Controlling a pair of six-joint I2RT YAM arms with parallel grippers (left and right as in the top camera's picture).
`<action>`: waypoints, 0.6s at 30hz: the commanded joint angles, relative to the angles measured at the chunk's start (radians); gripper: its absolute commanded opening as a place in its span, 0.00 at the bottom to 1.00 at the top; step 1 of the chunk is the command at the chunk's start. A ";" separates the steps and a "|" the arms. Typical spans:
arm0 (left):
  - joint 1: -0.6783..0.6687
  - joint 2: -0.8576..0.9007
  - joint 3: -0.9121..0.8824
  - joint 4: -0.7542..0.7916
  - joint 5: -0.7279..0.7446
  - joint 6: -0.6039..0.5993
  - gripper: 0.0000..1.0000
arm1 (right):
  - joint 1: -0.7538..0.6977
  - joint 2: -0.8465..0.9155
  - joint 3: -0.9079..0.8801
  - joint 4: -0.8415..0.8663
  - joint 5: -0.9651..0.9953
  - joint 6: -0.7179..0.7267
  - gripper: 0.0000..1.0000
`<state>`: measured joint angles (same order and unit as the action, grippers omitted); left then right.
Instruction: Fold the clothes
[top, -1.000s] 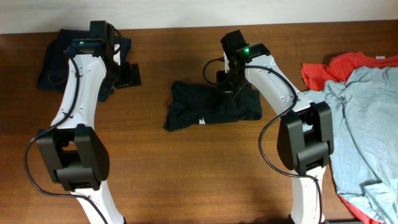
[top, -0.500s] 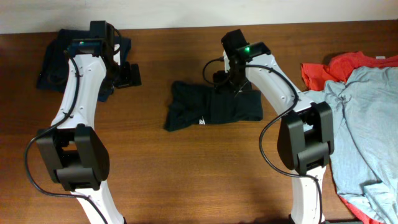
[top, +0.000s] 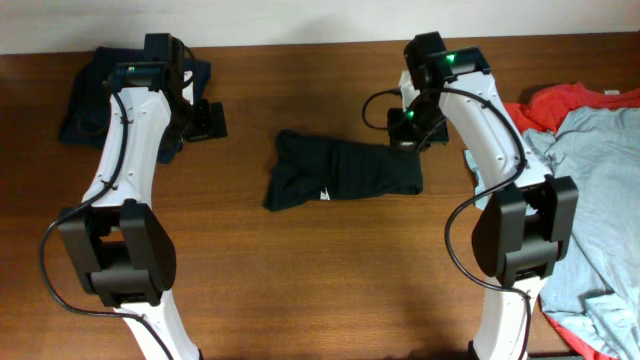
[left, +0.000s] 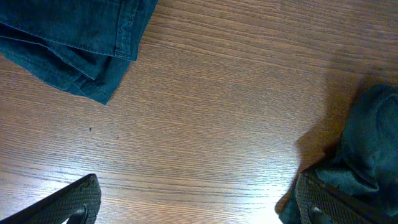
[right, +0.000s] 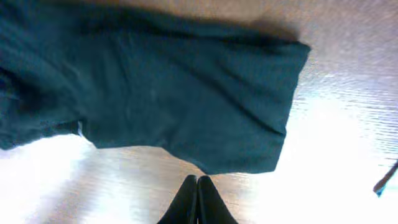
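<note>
While the left gripper (top: 205, 120) hangs over the table (top: 300, 290) with its jaws spread as wide as they go and nothing between them, the right gripper (top: 408, 130) is pinched completely closed on nothing, tips just off the edge of the black T-shirt (top: 343, 171). That shirt's lying bunched in a rough strip mid-table, little white label (top: 324, 194) showing near the edge closest to the arm bases. The dark navy shirt (top: 85, 100) is folded flat at the far left corner, just beside the left gripper. Over at the right edge the light blue-grey shirt (top: 600, 200) is sprawled out, overlapping the red-orange shirt (top: 545, 108) behind it.
</note>
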<state>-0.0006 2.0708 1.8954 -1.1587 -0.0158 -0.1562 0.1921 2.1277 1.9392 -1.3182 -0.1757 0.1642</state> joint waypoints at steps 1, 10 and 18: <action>0.000 -0.025 0.013 -0.001 -0.010 0.016 0.99 | 0.008 0.006 -0.084 0.040 -0.008 -0.038 0.04; 0.000 -0.025 0.013 -0.001 -0.010 0.016 0.99 | 0.008 0.007 -0.357 0.262 0.019 -0.061 0.07; 0.000 -0.025 0.013 -0.001 -0.010 0.016 0.99 | 0.008 0.004 -0.475 0.390 0.011 -0.109 0.08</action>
<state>-0.0006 2.0708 1.8954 -1.1591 -0.0170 -0.1562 0.1940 2.1136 1.4956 -0.9394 -0.1780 0.0959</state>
